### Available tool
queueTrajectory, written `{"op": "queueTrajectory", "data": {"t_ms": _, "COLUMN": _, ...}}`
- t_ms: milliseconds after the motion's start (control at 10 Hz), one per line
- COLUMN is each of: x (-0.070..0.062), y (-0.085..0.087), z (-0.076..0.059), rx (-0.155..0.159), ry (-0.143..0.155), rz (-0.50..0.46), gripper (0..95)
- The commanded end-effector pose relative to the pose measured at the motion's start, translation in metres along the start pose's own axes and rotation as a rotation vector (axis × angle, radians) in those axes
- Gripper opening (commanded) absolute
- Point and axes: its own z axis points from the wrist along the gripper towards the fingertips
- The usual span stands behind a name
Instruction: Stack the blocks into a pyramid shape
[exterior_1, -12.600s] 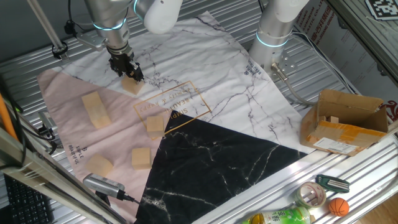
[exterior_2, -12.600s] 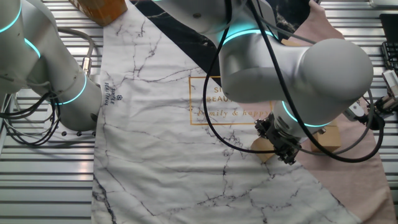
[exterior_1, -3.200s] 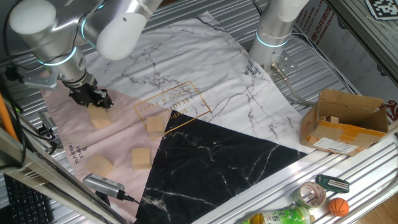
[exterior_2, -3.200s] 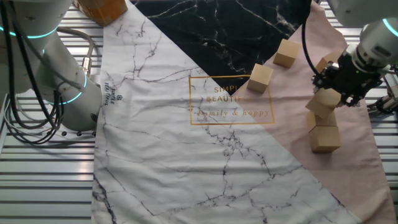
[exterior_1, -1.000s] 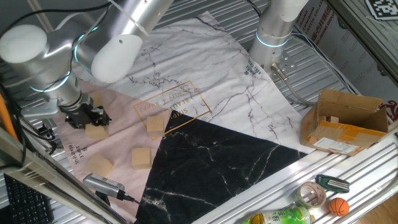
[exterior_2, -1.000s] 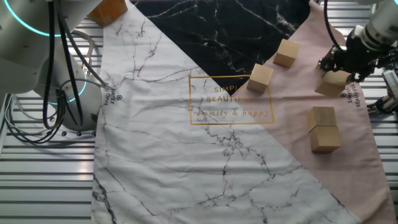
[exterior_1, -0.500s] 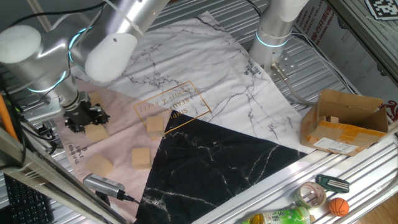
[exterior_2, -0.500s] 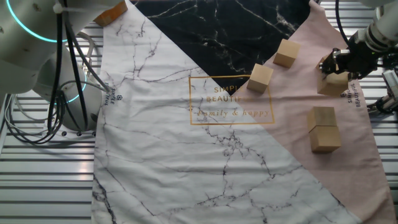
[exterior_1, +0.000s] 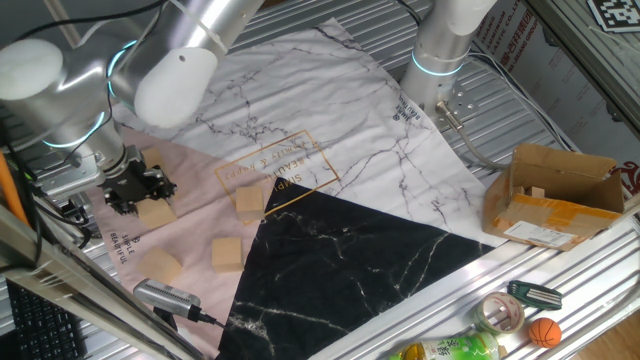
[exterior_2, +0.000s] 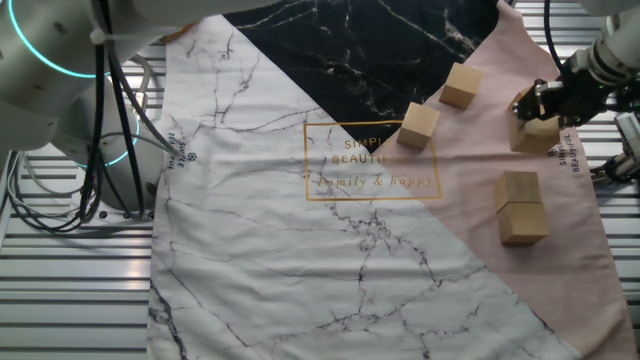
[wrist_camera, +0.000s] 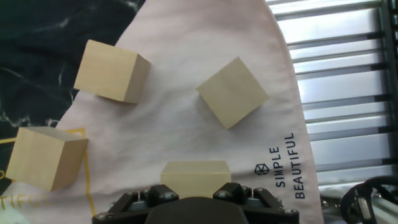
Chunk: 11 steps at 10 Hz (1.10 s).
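Block (exterior_2: 535, 133) being clamped in gripper (exterior_2: 537, 112) over cloth (exterior_2: 470, 180); slip risked if grip is being kept off-centre; pair (exterior_2: 522, 207) being left unjoined.

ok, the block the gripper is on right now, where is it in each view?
One fixed view: block at far left on the pink cloth, under the gripper.
The other fixed view: block at the right edge, upper part, under the gripper.
Hand view: block at bottom centre, just above the gripper body.
Shared landmark: the "SIMPLE BEAUTIFUL" print beside it.
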Motion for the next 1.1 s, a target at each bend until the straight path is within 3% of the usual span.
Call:
{"op": "queueTrajectory", "data": {"t_ms": 100, "x": 0.0000, "y": 0.0001, "z": -0.0003, "rx": 0.004, "ry": 0.003, "rz": 0.012, "gripper": 0.0}}
{"op": "queueTrajectory", "data": {"t_ms": 500, "x": 0.0000, "y": 0.0001, "z": -0.0003, "rx": 0.007, "ry": -0.004, "rz": 0.016, "gripper": 0.0}}
{"op": "queueTrajectory", "data": {"t_ms": 700, "x": 0.0000, "y": 0.0001, "z": -0.0003, "rx": 0.016, "ry": 0.008, "rz": 0.028, "gripper": 0.0}}
{"op": "queueTrajectory", "data": {"t_ms": 1100, "x": 0.0000, "y": 0.0001, "z": -0.0003, "rx": 0.018, "ry": -0.006, "rz": 0.042, "gripper": 0.0}}
